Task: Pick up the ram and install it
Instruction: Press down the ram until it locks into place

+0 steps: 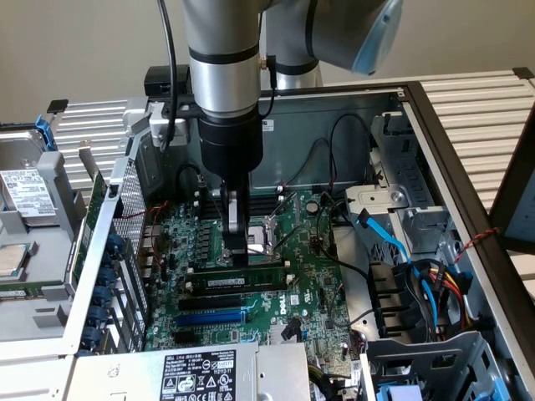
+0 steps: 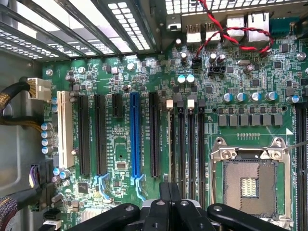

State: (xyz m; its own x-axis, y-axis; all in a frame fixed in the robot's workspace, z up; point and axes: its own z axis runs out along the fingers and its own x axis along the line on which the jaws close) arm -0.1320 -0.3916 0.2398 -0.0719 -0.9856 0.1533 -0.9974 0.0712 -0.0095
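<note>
The ram (image 1: pixel 261 278), a long green stick with a white label strip, stands on edge in a black memory slot across the middle of the motherboard (image 1: pixel 309 284). My gripper (image 1: pixel 240 254) hangs straight down over the middle of the ram. Its fingers are shut, and their tips are at the stick's top edge; I cannot tell whether they touch it. In the wrist view the shut fingertips (image 2: pixel 169 188) sit over the row of long black memory slots (image 2: pixel 191 149). There I cannot tell the ram's thin edge from the slots.
The open CPU socket (image 1: pixel 269 230) (image 2: pixel 248 180) lies just beyond the memory slots. A blue slot (image 1: pixel 209 318) (image 2: pixel 134 139) and black slots lie alongside. Blue and black cables (image 1: pixel 393 242), a drive cage (image 1: pixel 418 359) and the case walls (image 1: pixel 334 134) hem in the board. A labelled power supply (image 1: pixel 201 376) sits in front.
</note>
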